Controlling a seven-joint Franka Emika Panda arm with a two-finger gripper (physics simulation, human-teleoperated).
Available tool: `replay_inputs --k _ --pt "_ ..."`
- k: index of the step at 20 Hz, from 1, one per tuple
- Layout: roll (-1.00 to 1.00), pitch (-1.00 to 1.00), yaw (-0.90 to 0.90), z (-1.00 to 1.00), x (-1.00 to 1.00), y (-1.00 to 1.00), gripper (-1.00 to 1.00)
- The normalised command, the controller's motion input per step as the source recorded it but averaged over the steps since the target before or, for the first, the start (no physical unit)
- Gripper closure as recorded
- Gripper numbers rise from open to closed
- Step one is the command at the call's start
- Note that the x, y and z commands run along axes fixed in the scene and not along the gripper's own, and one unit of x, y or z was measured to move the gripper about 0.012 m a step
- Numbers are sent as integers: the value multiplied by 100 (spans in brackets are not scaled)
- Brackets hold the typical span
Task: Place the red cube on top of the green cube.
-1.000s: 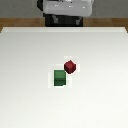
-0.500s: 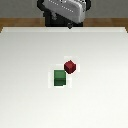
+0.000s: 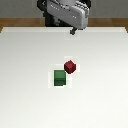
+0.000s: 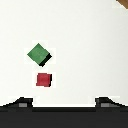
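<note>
With the gripper (image 3: 73, 32) held high near the table's (image 3: 25, 100) far edge, fingers spread and empty, the approach is in hand: the red cube (image 3: 70, 66), mid-table just beside the green cube (image 3: 59, 77), must be reached and grasped.

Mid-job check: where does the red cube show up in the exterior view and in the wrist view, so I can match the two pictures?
Exterior view: the red cube sits near the middle of the white table, toward the exterior view's right of the green cube and farther back.
Wrist view: the red cube lies between the green cube and the fingers.
Shared landmark: the green cube, close beside it in both.
</note>
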Motion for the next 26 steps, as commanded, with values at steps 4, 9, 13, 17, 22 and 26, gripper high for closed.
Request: replay_inputs --k 4,9,13,17,22,26 --pt "0 0 0 0 50 25 -100" --pt "0 0 0 0 20 40 -100" --pt "0 0 0 0 50 0 -100" --pt "0 0 0 0 25 0 -100" --pt "0 0 0 0 -20 0 -100" --pt "0 0 0 0 -25 0 -100"
